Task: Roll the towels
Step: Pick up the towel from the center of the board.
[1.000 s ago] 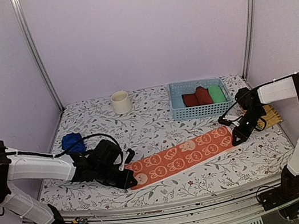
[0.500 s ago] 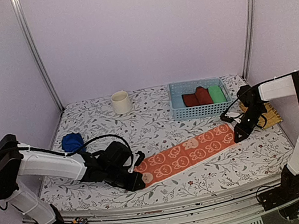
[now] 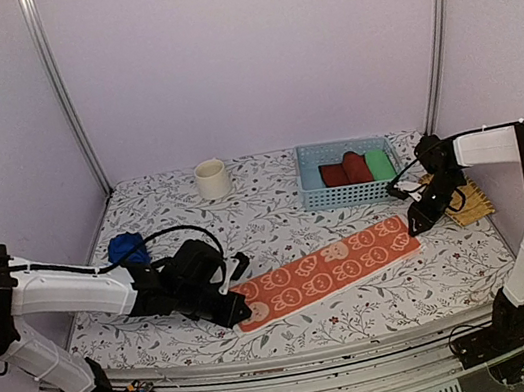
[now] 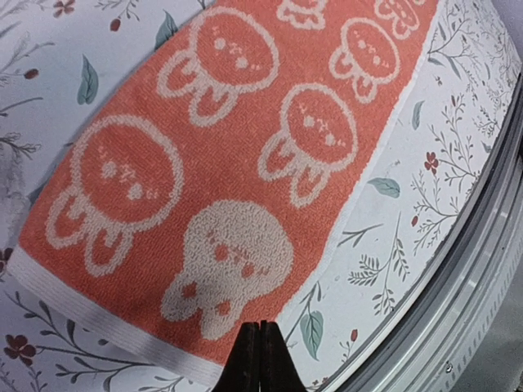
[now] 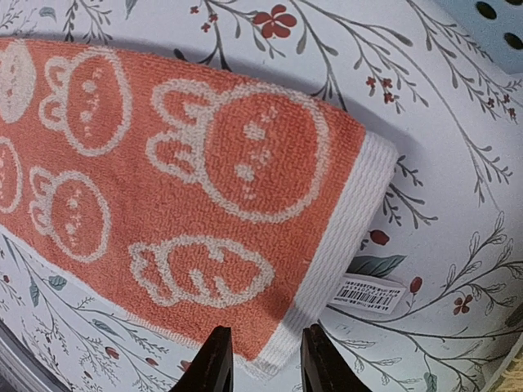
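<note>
Orange towel (image 3: 326, 268) lies flat and full length on the table (image 3: 276, 216), running from near-left to far-right across the front half. Bunny print faces up. Against a second ago, the whole strip sits a little further right, and its left end has moved the same way.

Left pincer (image 3: 244, 313) is at the towel's near-left end. A second ago it was slightly further left. In the left wrist view its fingers (image 4: 259, 353) are pressed together with no gap, their tips over the white hem. I cannot tell whether any cloth is nipped between them, as the towel looks flat right up to them.

Right pincer (image 3: 416, 223) is at the far-right end and higher than a second ago, with the wrist lifted back toward the basket (image 3: 314, 193). The right wrist view shows its two fingers standing a narrow gap apart, which is wider than they looked earlier. The towel's corner and white border lie flat on the table under that gap, and nothing is clamped. A small white barcode tag (image 5: 369, 292) sticks out from that corner.

Blue towel (image 3: 126, 248) is bunched in a lump at the left side of the table, behind the left arm. It is in the same spot as before and well apart from the orange one.

The red roll (image 3: 344, 169) and green roll (image 3: 379, 163) lie side by side in the basket, unchanged. The cream cup (image 3: 211, 178) at the back has not moved.
</note>
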